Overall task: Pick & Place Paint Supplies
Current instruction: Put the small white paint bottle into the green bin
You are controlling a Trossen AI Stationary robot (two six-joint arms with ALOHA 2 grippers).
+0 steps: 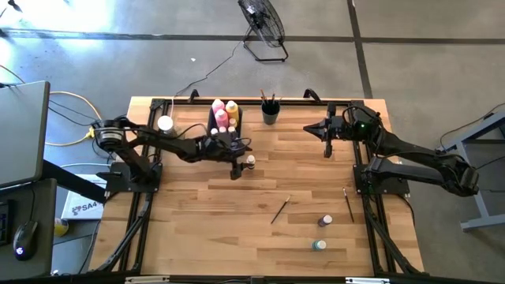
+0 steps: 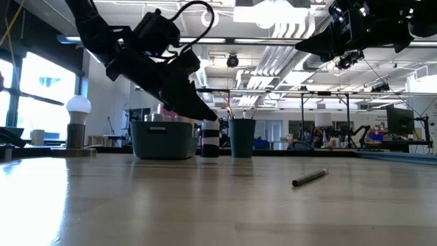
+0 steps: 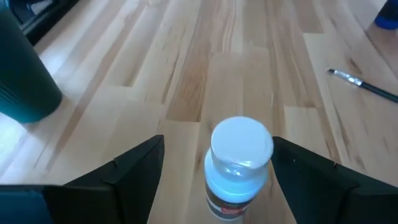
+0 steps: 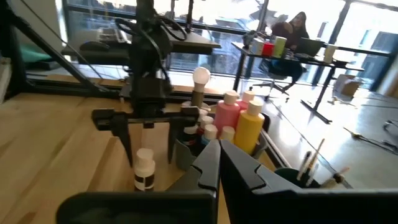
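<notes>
High view: bottle [image 1: 250, 161] mid-table, unobstructed

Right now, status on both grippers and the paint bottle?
Left gripper open, straddling small white-capped bottle, fingers clear of it. Bottle upright on table, beside bin. Right gripper shut, raised, idle. Nothing in the way.

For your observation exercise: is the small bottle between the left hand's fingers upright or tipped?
Upright: the small bottle stands cap-up on the table, apart from both fingers.

bin [image 1: 215, 126] hides small bottles; paint bottle [image 3: 238, 168] base in view.
</notes>
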